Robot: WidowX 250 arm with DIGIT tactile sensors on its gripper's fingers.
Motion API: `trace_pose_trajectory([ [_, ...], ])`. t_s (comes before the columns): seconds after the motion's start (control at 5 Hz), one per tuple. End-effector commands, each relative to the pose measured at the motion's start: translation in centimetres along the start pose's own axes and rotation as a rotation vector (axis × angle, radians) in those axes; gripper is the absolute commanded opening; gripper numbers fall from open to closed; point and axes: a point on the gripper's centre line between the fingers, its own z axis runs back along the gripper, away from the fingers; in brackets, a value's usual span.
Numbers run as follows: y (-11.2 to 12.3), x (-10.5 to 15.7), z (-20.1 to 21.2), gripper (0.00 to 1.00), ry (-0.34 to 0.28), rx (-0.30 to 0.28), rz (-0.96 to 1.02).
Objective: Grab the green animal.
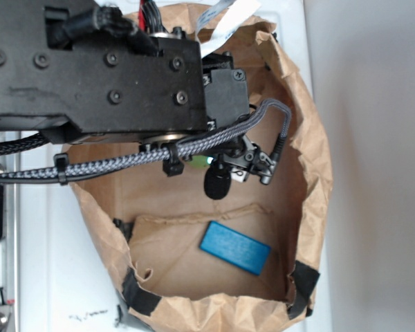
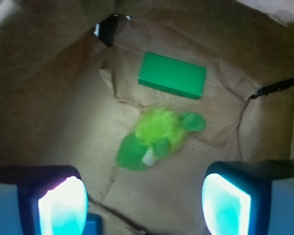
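Note:
The green animal (image 2: 159, 137) is a small fuzzy yellow-green plush with a light green head and a whitish patch. It lies on the brown paper floor of the bag (image 2: 63, 112), just ahead of my gripper (image 2: 144, 205). The gripper is open, its two fingers wide apart with only paper between them, and it hangs above the toy without touching it. In the exterior view the gripper (image 1: 225, 176) reaches down into the bag, and only a sliver of the green animal (image 1: 202, 163) shows behind the cable.
A flat blue rectangular block (image 2: 172, 75) lies beyond the toy. The crumpled paper bag walls (image 1: 311, 159) ring the whole space.

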Motion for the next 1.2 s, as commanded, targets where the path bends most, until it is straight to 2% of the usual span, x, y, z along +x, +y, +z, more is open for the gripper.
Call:
trace_pose_trajectory([
  [0.0,0.5,0.4,0.6,1.0,-0.035,0.018,0.008],
  [0.2,0.4,0.3,0.9,1.0,-0.029,0.026,-0.006],
  [0.4,0.5,0.4,1.2,1.0,-0.03,0.077,-0.023],
  [0.8,0.5,0.4,1.2,1.0,-0.03,0.077,-0.023],
  [1.0,1.4,0.1,2.0,1.0,0.065,0.017,0.191],
])
